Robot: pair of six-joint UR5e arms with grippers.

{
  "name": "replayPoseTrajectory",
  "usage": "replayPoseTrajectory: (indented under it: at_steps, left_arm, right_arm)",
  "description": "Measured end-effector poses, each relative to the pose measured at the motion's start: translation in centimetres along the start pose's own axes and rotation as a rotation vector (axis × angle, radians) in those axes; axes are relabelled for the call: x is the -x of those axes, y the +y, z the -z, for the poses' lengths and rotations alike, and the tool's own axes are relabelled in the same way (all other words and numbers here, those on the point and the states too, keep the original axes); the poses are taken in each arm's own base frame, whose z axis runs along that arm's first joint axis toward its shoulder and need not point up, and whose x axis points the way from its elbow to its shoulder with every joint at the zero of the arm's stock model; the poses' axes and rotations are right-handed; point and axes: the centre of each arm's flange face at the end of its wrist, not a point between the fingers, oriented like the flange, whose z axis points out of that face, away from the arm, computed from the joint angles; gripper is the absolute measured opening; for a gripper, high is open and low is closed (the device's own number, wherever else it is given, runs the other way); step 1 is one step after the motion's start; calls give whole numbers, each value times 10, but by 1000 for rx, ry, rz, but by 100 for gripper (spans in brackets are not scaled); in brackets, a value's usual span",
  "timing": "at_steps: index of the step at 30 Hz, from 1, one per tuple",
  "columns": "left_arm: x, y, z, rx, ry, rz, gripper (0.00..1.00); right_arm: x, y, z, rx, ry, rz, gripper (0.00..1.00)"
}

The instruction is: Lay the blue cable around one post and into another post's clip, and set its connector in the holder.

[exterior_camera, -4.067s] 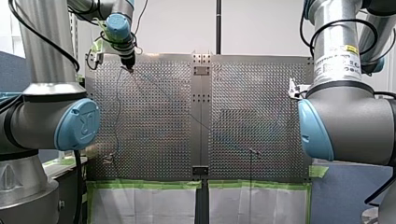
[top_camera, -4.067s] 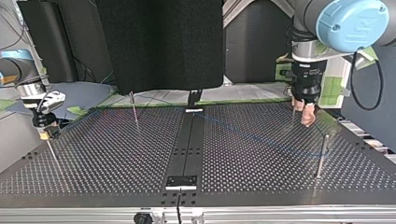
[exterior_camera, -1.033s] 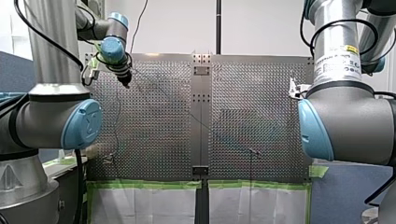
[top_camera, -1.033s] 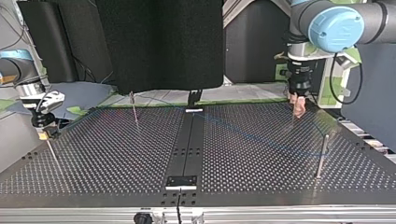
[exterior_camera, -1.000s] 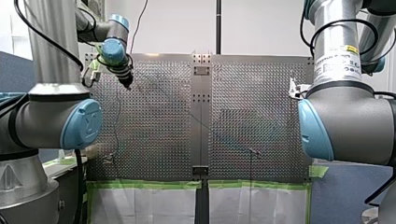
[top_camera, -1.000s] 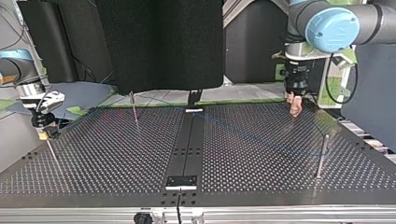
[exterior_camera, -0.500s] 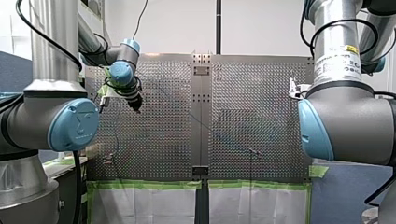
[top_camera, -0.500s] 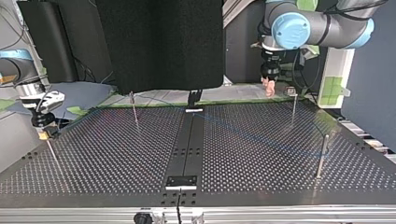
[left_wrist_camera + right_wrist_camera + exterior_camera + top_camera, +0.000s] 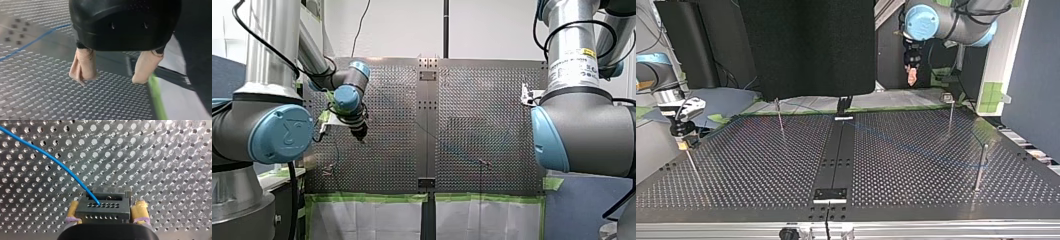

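My right claw (image 9: 107,204) is pinching the dark connector (image 9: 103,210) between its yellow pads (image 9: 72,210), one pad on each end of the block. The blue cable (image 9: 50,160) is entering the connector's upper face and running away across the perforated counter (image 9: 162,157). A grey ledge (image 9: 107,191) is showing just behind the connector. It may be the holder, though the right wrist view is too tight to be sure. In the top view this claw is sitting low at the counter's left edge, just above a thin post (image 9: 692,165).

My left claw (image 9: 115,73) is hanging spread, with its beige pads (image 9: 83,65) well apart and gripping nothing. Beyond it the blue cable is crossing the counter, and a green tape strip (image 9: 156,97) is lying beside one pad. In the top view this claw is hovering high over the counter's far edge, well apart from every post. There the cable is showing as a faint blue line, slanting from near the counter's dark centre strip toward the tall post (image 9: 981,165) at the view's right. It is not lying flat on the counter all the way.
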Motion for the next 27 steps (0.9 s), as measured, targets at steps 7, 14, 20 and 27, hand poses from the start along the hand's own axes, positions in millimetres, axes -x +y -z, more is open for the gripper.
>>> replayPoseTrajectory:
  at_steps: [7, 14, 20, 27]
  left_arm:
    - [-45, -15, 8, -30, 48, -67, 100]
    - [-90, -28, 20, -78, 97, -120, 100]
    - [-127, -35, 34, -121, 137, -164, 100]
    - [-164, -40, 50, -167, 171, -214, 100]
  right_arm:
    - [-1, -1, -1, -1, 2, 1, 89]
    - [0, -3, -1, -3, 4, 1, 89]
    - [-1, -4, -2, -4, 4, -1, 89]
    - [-3, -7, -3, -8, 6, -2, 89]
